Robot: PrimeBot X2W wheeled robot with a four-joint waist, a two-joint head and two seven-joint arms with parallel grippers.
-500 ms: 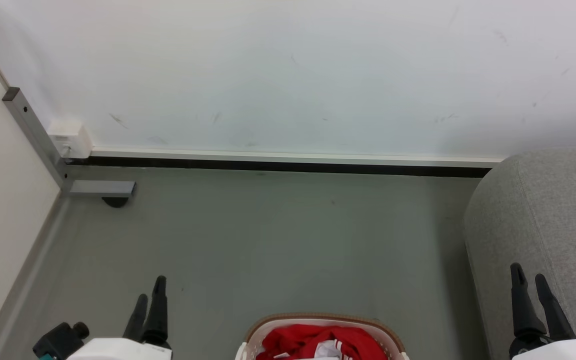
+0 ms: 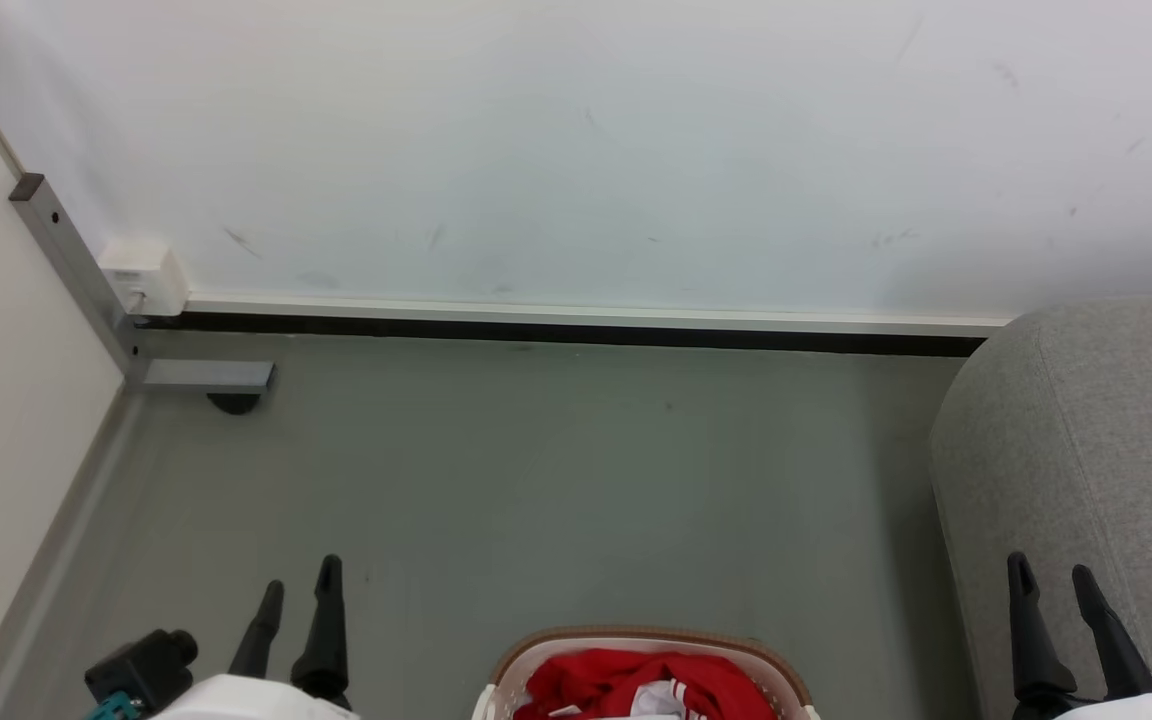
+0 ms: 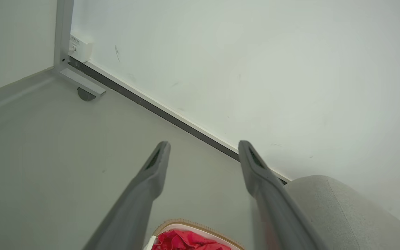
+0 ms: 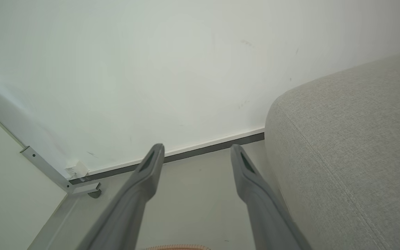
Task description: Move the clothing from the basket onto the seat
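The left hand (image 2: 301,575) and right hand (image 2: 1048,565) hang with fingers spread and empty, flanking the basket (image 2: 636,633) on the grey floor (image 2: 586,480); the red clothing (image 2: 626,680) lies bunched inside it, and the seat (image 2: 1086,430) stands just to the right. A clean pick likely means lowering one spread hand onto the pile's highest fold, clear of the rim, and pinching deep enough to lift all the clothing
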